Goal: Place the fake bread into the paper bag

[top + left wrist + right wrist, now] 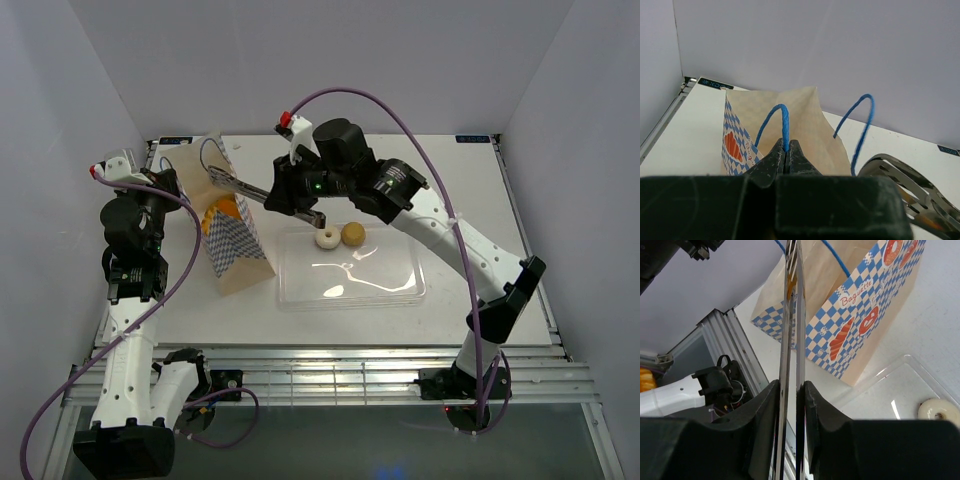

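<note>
White walls close in a white table [480, 200], and on its left part the paper bag [238, 250] stands upright, chequered side to the front. Just to its right lies a clear tray [380, 285].

The left gripper [786, 155] has its fingers pinched fully together on one blue cord handle [782, 117] and holds it up. The right gripper [791, 405] is clamped tight on metal tongs [792, 330]. The tongs' two thin blades are squeezed almost flat against each other, and their slotted tip reaches the top of the bag; whether they grip anything cannot be told.

An orange piece of fake bread [226, 209] sits inside the bag. A pale ring [327, 238] and a round golden bun [352, 234] lie side by side at the tray's far edge.
</note>
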Available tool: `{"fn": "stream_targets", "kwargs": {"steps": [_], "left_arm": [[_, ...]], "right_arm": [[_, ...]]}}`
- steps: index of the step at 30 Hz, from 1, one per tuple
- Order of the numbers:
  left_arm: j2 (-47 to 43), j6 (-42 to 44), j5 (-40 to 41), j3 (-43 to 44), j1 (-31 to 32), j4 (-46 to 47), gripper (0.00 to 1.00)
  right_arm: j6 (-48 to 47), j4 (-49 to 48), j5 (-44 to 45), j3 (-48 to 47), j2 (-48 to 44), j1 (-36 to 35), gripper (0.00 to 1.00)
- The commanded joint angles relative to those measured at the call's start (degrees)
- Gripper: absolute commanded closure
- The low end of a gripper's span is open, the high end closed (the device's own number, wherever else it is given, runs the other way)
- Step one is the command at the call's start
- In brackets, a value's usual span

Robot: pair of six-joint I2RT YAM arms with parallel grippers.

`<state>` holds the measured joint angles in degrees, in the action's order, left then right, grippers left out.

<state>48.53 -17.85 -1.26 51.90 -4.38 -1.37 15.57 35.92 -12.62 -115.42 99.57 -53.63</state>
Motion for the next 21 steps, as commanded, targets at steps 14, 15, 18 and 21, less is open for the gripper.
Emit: {"fn": "stream_targets", "kwargs": {"steps": [14,15,18,21], "left_arm": [[0.07,0.36,0.38,-0.04,-0.36,0.05,0.94],[-0.02,0.36,0.38,0.04,-0.36,0.05,0.92],[-0.28,0.36,0.38,-0.04,-0.36,0.14,0.86],[-0.37,0.36,0.38,-0.04,-0.36,0.14,0.84]], "right_arm": [[0.86,-9.29,7.59,34.00,-32.30,0.80,0.69],[1.12,-9.20,9.44,35.77,-33.72,1.06,0.68],[2.00,-9.20,16.39,42.80,-39.09,3.78,0.67],[2.62,-9.20,20.43,49.64,-43.74,9.39,0.66]]}}
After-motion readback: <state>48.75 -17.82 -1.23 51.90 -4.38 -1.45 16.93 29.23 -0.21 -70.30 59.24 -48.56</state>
